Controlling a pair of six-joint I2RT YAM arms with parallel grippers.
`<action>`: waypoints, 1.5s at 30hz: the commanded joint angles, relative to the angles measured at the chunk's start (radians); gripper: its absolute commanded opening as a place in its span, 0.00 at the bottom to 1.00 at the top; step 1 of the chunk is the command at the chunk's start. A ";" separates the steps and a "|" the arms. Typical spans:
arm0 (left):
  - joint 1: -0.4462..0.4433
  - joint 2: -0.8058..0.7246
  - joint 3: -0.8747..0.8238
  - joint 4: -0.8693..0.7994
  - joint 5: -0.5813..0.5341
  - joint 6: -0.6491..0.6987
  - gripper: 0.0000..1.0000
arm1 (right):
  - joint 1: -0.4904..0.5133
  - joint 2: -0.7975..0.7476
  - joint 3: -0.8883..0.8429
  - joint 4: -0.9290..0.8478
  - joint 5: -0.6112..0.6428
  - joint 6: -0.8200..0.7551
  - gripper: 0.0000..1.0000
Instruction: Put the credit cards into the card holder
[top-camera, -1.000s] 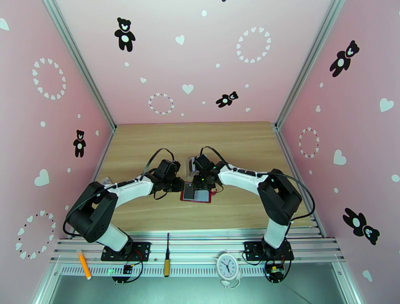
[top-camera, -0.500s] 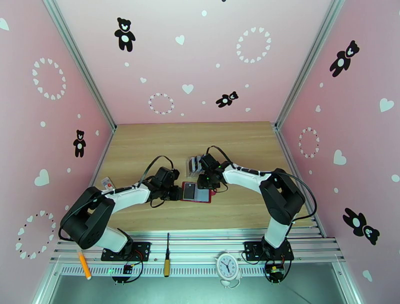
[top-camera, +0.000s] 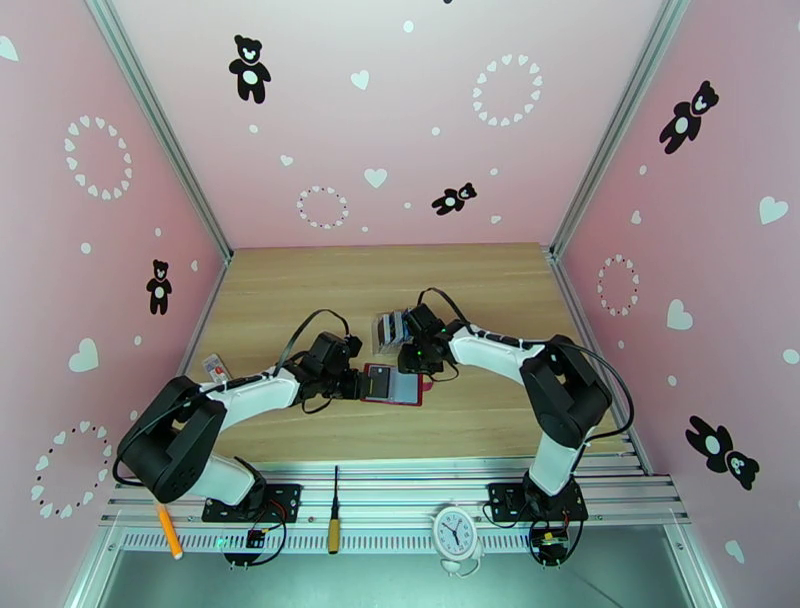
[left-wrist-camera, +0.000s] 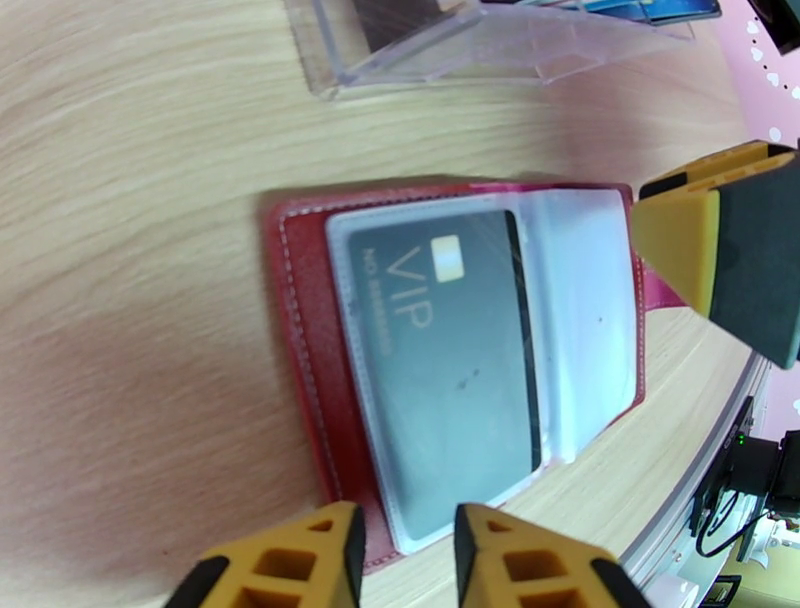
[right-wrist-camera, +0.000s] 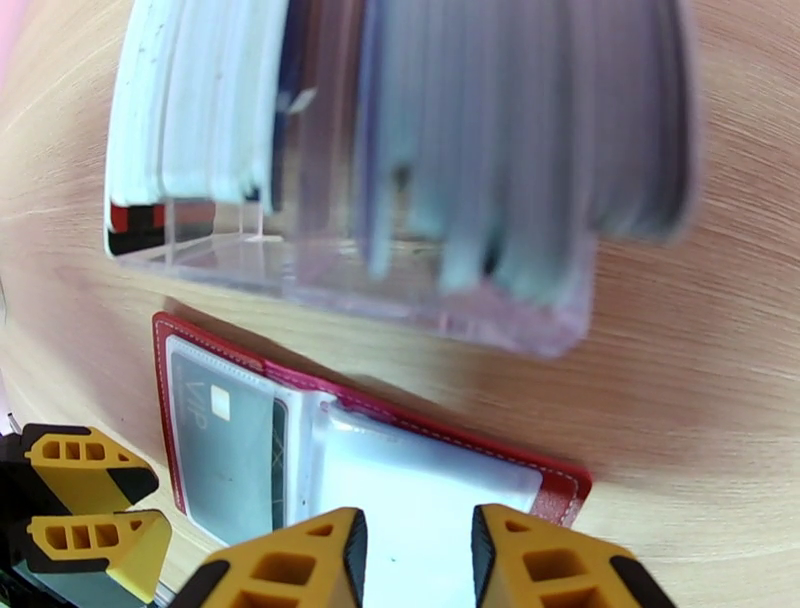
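Mid-table, both arms meet over the open card holder. Table (top-camera: 300, 290): wood, far half bare, wide free room behind and to both sides of the work spot, pink walls close it on three sides. Left arm (top-camera: 250, 385) reaches in from the left, right arm (top-camera: 490, 352) from the right, both low.

Clear rack (top-camera: 388, 326) stands just beyond the card holder's far edge, with a narrow strip of wood between them in the right wrist view. Credit cards (right-wrist-camera: 520, 150) stand upright in its slots, blurred; white ones are at one end.

Card holder (top-camera: 392, 385) lies flat and open near the table's centre, clear pockets up, red border (left-wrist-camera: 300, 330) showing all round, well apart from every table edge. VIP card (left-wrist-camera: 450, 370), black, sits inside the pocket on the left arm's side; the other pocket looks clear.

Left hand (left-wrist-camera: 400, 550) is at the holder's near-left edge, fingers a narrow gap apart, nothing clamped, the pocket corner showing in the gap. Right hand (right-wrist-camera: 415, 545) hangs over the clear pocket at the opposite edge, fingers also slightly apart, nothing seen between them. Bare wood lies left of the holder.
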 joint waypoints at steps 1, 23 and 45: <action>-0.007 0.028 0.016 0.000 -0.003 0.014 0.32 | -0.003 0.025 -0.007 0.001 -0.011 -0.012 0.35; -0.007 0.093 0.035 -0.019 -0.008 0.017 0.33 | -0.001 0.069 -0.030 0.022 -0.029 -0.007 0.35; -0.007 0.080 0.027 0.011 0.031 0.012 0.52 | 0.046 0.063 -0.046 0.056 -0.072 0.031 0.36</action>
